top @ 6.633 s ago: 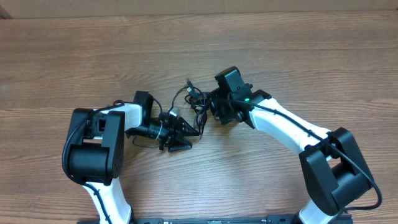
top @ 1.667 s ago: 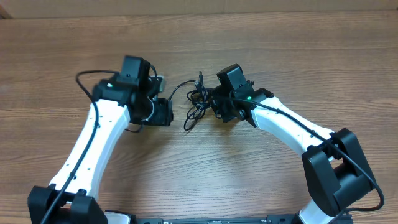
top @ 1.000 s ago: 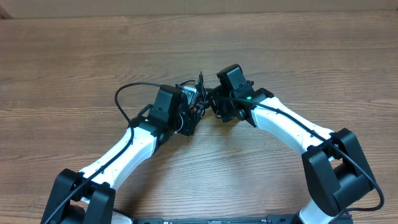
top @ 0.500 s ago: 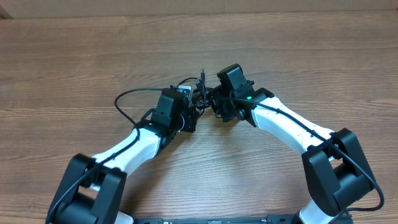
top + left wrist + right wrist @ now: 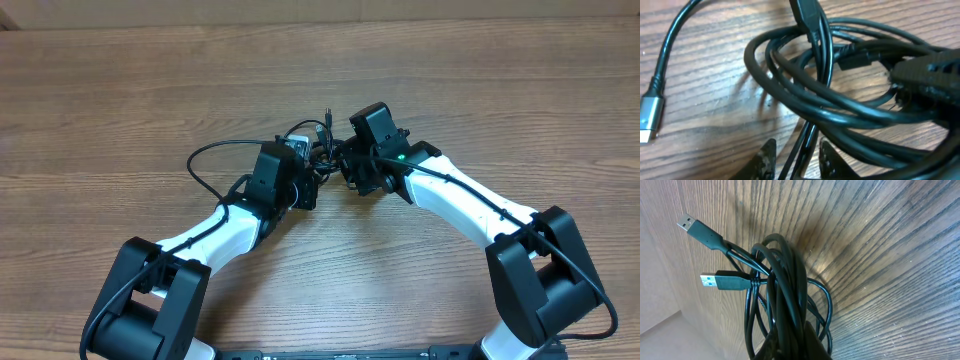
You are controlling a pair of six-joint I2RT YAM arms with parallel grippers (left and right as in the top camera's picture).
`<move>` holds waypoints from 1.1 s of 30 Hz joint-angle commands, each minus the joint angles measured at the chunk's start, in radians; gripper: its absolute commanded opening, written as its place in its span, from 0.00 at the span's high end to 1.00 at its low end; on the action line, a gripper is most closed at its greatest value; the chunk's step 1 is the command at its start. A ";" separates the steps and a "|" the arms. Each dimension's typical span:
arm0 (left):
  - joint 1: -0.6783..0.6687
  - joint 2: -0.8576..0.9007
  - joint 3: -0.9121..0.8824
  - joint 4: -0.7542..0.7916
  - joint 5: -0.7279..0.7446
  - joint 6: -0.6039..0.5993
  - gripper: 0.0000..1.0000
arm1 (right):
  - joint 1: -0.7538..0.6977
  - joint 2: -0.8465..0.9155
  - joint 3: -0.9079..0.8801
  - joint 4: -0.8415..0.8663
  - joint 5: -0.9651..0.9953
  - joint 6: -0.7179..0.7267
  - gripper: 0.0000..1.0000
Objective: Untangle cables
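Wood-grain worktop (image 5: pixel 120 90) carries one knot of black cables (image 5: pixel 815 107) between your two arms. Your left gripper (image 5: pixel 796 161) straddles a strand at the knot's left edge; you cannot tell whether it is gripping. Your right gripper (image 5: pixel 790 349) is clenched on the bundle, with two USB plugs (image 5: pixel 715 281) fanning out beyond it.
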 commanded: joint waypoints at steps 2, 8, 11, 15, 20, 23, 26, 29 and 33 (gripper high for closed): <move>-0.001 0.003 0.000 0.045 -0.006 0.017 0.68 | -0.002 -0.018 0.011 0.005 -0.009 -0.004 0.96; -0.001 0.003 0.000 0.043 -0.006 0.010 0.89 | -0.002 -0.018 0.011 0.005 -0.009 -0.004 0.96; -0.001 0.003 0.000 0.030 -0.004 0.012 0.96 | -0.002 -0.018 0.011 0.005 -0.009 -0.004 0.96; -0.001 -0.034 0.002 -0.013 0.029 0.017 0.96 | -0.002 -0.018 0.011 0.005 0.000 -0.004 0.96; -0.001 -0.169 0.038 -0.198 0.108 0.022 0.96 | -0.002 -0.018 0.011 0.006 0.031 -0.004 0.96; -0.001 -0.252 0.088 -0.354 0.110 0.023 0.96 | -0.002 -0.018 0.011 0.011 0.039 -0.004 0.96; -0.001 -0.316 0.160 -0.513 0.108 0.038 0.96 | -0.002 -0.018 0.011 0.013 0.045 -0.004 0.96; -0.001 -0.340 0.251 -0.665 0.113 0.038 0.96 | -0.002 -0.018 0.011 0.012 0.055 -0.004 0.96; -0.001 -0.338 0.356 -0.835 0.152 0.065 0.96 | -0.002 -0.018 0.011 0.012 0.055 -0.004 0.96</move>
